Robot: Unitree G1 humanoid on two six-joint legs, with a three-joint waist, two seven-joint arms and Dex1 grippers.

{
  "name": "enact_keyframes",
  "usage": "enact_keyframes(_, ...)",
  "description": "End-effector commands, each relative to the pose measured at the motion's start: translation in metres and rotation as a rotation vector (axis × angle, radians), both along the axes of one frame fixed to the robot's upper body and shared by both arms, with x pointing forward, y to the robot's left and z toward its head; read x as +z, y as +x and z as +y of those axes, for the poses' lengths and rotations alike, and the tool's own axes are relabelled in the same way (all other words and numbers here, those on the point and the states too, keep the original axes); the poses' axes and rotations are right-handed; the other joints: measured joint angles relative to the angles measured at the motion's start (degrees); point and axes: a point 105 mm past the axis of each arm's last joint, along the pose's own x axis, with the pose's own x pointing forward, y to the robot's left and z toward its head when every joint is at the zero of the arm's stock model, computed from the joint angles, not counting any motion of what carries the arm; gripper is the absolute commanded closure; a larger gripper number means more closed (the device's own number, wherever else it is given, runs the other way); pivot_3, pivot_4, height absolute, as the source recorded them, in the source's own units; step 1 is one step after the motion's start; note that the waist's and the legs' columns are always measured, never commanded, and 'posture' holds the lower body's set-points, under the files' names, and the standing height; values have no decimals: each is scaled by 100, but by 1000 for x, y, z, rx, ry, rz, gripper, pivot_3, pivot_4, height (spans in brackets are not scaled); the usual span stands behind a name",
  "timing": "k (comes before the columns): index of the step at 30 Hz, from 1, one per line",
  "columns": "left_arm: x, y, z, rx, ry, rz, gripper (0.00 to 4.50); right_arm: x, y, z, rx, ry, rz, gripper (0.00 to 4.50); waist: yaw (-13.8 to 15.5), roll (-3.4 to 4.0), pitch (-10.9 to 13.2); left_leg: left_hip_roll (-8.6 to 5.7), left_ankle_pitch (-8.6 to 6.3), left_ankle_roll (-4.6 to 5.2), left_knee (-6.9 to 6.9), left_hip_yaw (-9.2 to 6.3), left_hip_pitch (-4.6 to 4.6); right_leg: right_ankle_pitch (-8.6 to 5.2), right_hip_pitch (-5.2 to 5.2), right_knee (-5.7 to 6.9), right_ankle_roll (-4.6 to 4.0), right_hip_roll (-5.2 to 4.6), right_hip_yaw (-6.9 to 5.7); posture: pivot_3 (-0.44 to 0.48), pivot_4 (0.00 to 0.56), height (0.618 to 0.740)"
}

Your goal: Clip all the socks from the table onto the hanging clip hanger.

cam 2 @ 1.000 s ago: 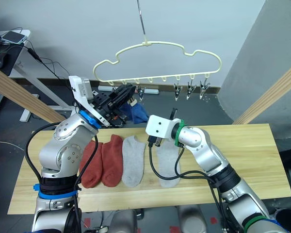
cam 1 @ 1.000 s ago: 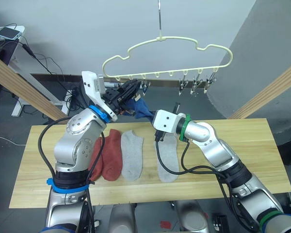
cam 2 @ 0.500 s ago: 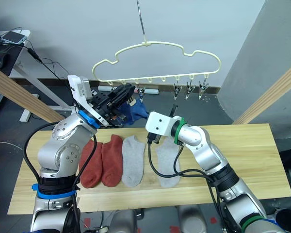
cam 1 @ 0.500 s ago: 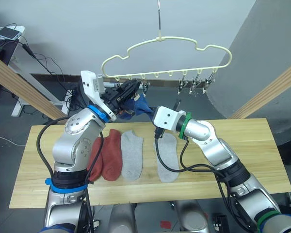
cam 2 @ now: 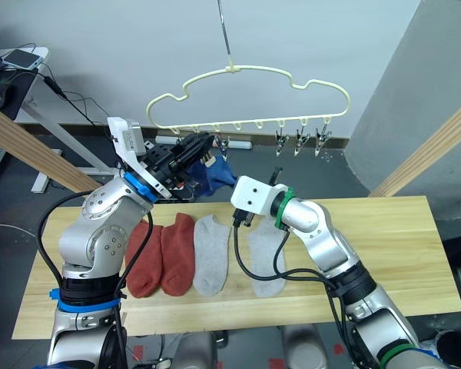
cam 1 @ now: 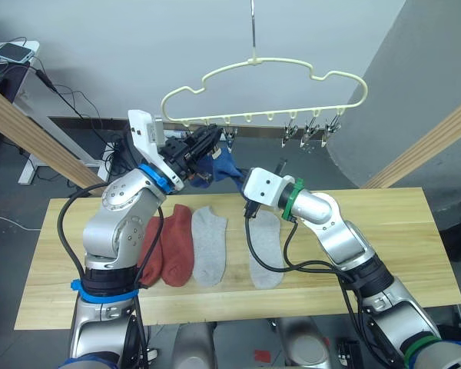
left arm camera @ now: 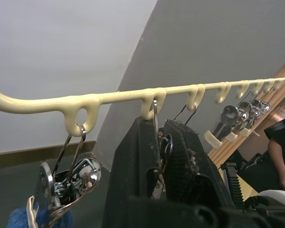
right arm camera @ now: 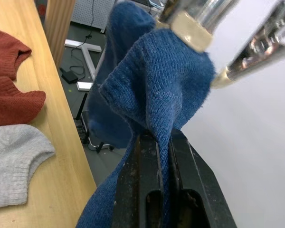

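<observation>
The pale yellow clip hanger [cam 1: 261, 65] hangs above the far edge of the table [cam 1: 415, 254]. My left gripper [cam 1: 210, 141] is raised to its row of clips and shut on a metal clip [left arm camera: 157, 142] under the second loop. My right gripper [right arm camera: 162, 137] is shut on a blue sock [cam 1: 224, 166], held up just beside that clip; a cream-tipped clip [right arm camera: 192, 26] touches the sock's top edge. Blue knit [left arm camera: 19, 219] also sits in the neighbouring clip. Two rust-red socks [cam 1: 177, 242] and two light grey socks [cam 1: 210, 244] [cam 1: 266, 246] lie flat on the table.
Several free clips [cam 1: 311, 134] hang at the hanger's right end. Slanted wooden beams rise at the left [cam 1: 31, 131] and right [cam 1: 430, 146]. A person's hand and dark sleeve [left arm camera: 281, 156] are in the left wrist view. The table's right half is bare.
My right gripper has lifted the blue sock slightly toward the clips. The left gripper stays on its clip, and the socks on the table have not moved.
</observation>
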Motion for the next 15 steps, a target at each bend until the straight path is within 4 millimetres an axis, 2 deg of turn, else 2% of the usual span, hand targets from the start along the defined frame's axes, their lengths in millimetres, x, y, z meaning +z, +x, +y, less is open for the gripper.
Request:
enact_keyframes(1,18,-7,-2,-26,-5,-81,4301,14,-8,3,30,85,-51,4500,-7,0,0,0,0,0,0,1,0,0,0,0,0,0,1,-282,350,732)
enact_keyframes(15,18,-7,-2,-28,-2,-82,4301,18,-10,17,73,128,-67,4500,-5,0,0,0,0,0,14,-2,0,1,0,18,-1,0,-1,-279,347,732)
